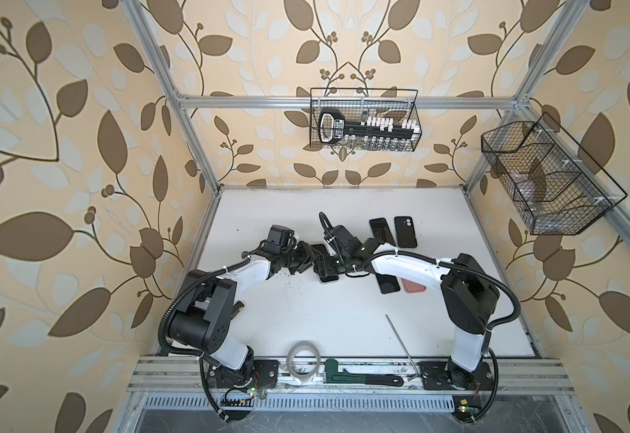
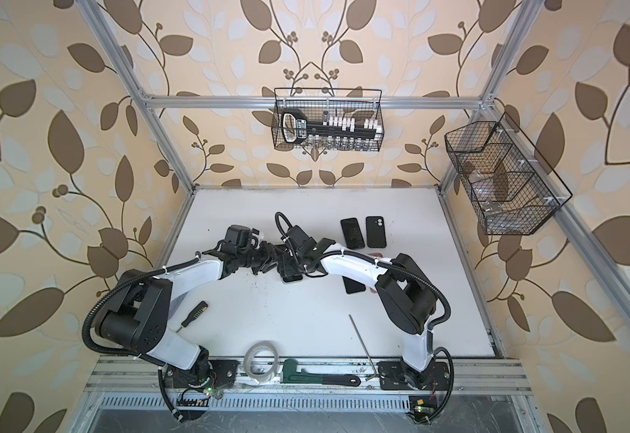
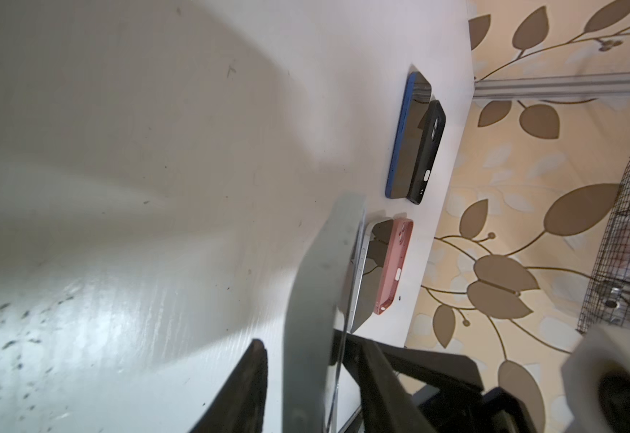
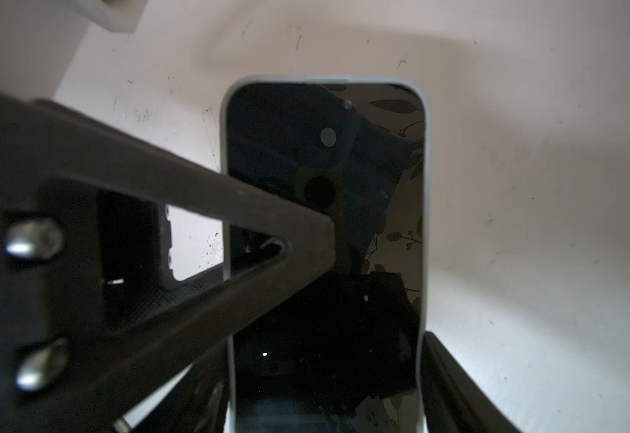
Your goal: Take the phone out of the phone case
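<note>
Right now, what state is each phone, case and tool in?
cased phone: in its grey case, screen up, held across its sides.
right tool: shut on the cased phone.
left tool: fingers either side of the case's edge; grip unclear.
blue phone: bare, flat, screen up.
black case: flat, back up.
silver phone: bare, flat, screen up.
pink case: flat, back up.

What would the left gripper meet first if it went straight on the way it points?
Probably the grey phone case, phone inside: it sits between the open fingers of the left gripper, held by the right gripper.
</note>
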{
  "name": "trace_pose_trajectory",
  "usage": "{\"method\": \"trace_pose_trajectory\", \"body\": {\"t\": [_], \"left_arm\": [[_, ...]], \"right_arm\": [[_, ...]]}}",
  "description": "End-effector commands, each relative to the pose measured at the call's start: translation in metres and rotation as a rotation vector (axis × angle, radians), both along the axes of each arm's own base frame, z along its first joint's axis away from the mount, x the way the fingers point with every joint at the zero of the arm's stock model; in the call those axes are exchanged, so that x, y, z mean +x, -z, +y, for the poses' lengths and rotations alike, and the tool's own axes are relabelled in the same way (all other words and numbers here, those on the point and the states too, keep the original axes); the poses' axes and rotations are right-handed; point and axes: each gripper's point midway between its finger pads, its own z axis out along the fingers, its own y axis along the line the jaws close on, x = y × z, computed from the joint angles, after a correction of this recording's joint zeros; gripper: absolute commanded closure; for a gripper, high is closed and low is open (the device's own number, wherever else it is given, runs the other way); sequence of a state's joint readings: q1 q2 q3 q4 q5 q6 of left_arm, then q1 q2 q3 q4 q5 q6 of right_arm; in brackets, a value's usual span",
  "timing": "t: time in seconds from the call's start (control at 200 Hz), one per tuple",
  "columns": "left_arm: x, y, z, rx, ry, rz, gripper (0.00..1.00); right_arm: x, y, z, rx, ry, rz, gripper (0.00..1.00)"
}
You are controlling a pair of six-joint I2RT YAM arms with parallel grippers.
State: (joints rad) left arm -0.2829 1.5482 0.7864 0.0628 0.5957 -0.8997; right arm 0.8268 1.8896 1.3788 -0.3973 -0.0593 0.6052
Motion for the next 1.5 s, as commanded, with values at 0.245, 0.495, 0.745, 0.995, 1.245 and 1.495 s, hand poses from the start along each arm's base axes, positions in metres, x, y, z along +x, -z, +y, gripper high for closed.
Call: {"method": "trace_pose_trajectory", "body": {"t": [0.245, 0.495, 0.745, 0.995, 1.245, 1.495], "left_arm": [[0.009, -0.023, -0.010, -0.032, 0.025, -0.080, 0.75], [0.010, -0.024, -0.010, -0.034, 0.025, -0.087, 0.89], [0.012, -0.027, -0.010, -0.053, 0.005, -0.074, 1.00], [0.014, -0.033, -0.010, -0.061, -0.006, -0.085, 1.00], [0.019, -0.052, -0.007, -0.074, -0.047, -0.144, 1.00], [0.026, -0.105, 0.003, -0.134, -0.137, -0.300, 1.00]], "right_arm": [[0.000, -0.019, 0.007, 0.075, -0.008, -0.019, 0.45], [0.001, -0.019, 0.007, 0.086, -0.009, -0.014, 0.45], [0.001, -0.021, 0.006, 0.097, -0.006, -0.015, 0.42], [0.000, -0.039, -0.003, 0.113, -0.005, -0.054, 0.38], [-0.002, -0.068, -0.019, 0.189, 0.003, -0.089, 0.32], [-0.012, -0.078, -0.032, 0.407, 0.005, -0.031, 0.28]]}}
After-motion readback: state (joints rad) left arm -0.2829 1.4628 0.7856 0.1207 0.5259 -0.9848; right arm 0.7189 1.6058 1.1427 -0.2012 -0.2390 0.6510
